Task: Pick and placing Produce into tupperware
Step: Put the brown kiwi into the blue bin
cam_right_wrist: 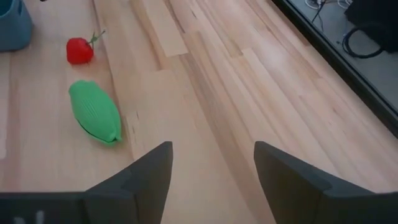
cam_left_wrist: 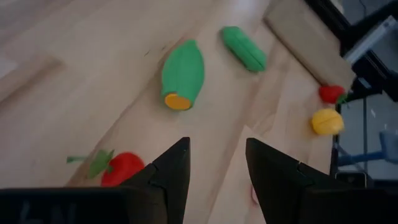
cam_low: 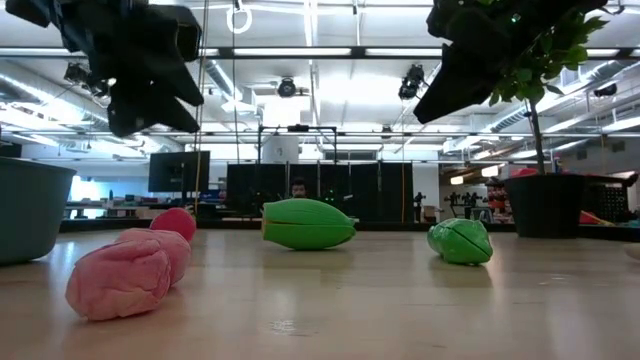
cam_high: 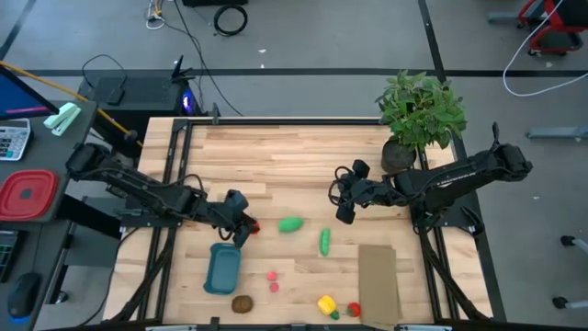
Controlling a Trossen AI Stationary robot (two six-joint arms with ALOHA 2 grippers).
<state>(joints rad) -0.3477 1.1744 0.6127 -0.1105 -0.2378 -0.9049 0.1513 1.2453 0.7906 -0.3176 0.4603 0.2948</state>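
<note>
Leftmost, the tupperware (cam_high: 223,268) sits empty near the surface's (cam_high: 276,156) front edge, so every piece must travel to it. Just above it hovers the left gripper (cam_high: 242,226), fingers parted and holding nothing, beside a red piece (cam_high: 254,227), probably its first target. Two green pieces (cam_high: 291,224) (cam_high: 325,242) lie mid-surface, within either arm's reach. Farther right, the right gripper (cam_high: 344,199) waits, spread wide and empty.
</note>
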